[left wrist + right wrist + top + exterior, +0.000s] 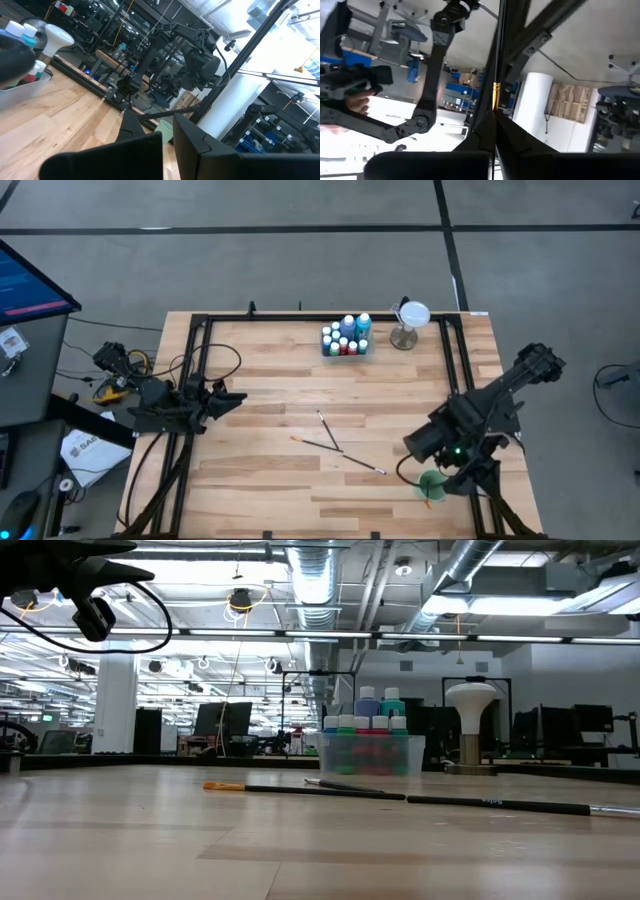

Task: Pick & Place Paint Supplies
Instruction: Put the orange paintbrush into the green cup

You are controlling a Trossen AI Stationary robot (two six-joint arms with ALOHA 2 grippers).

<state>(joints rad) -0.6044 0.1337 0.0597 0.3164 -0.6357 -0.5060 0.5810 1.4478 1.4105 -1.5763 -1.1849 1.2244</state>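
Several white-capped paint bottles [345, 337] [367, 730] stand in a clear tray by the table's far edge. Three thin dark paintbrushes [328, 430] [330, 789] lie flat mid-table. My right gripper [432, 476] [495, 120] is high over the round green cup [433, 486] at the table's near right, shut on another thin brush. My left gripper [228, 398] [167, 145] hovers at the table's left, its fingers a narrow gap apart and holding nothing. My right gripper pinches a thin paintbrush between its two fingers, right beside the brush's yellow-orange section [496, 97]. The brush runs along the fingers and sticks out past their free ends. The gripper hides the brush's other end. An orange tip [428, 502] shows beside the cup.
A white-topped stemmed stand [410, 320] [472, 725] is right of the bottle tray. Black frame rails [455, 360] run along the table's left, far and right sides. Cables and clutter [115, 370] lie off the left edge. Bare wood spans the middle and near left.
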